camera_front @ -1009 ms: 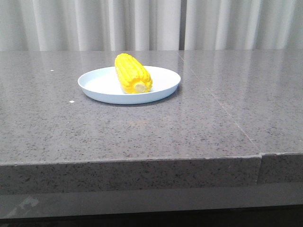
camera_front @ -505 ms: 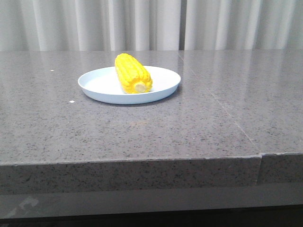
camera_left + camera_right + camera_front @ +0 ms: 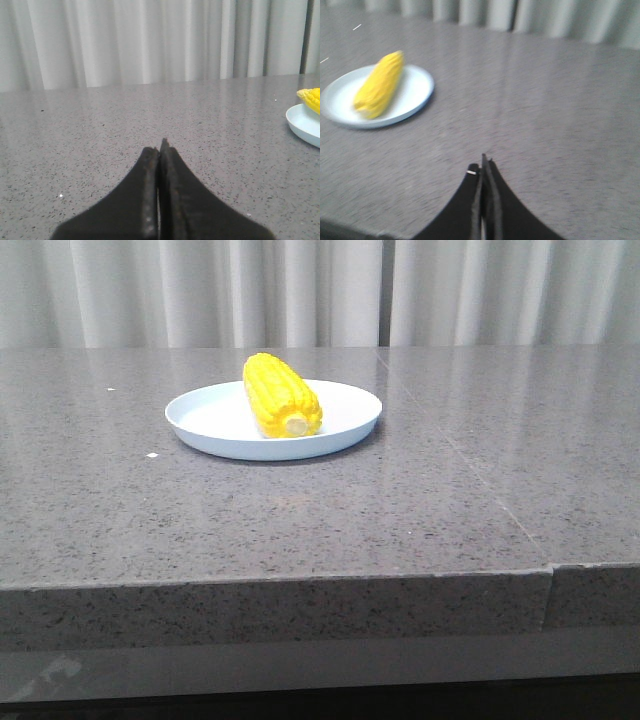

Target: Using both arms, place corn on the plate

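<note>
Corn (image 3: 280,396): bright yellow cob, rows of kernels, pale stub end facing near and slightly right. Lies on its side, long axis running far to near, rounded tip at the far end. Rests on the plate (image 3: 215,420), about centre, leaning toward the far rim.

Plate: round, shallow, pale blue-white, low raised rim. Sits flat, upright, left of centre, toward the far side.
</note>
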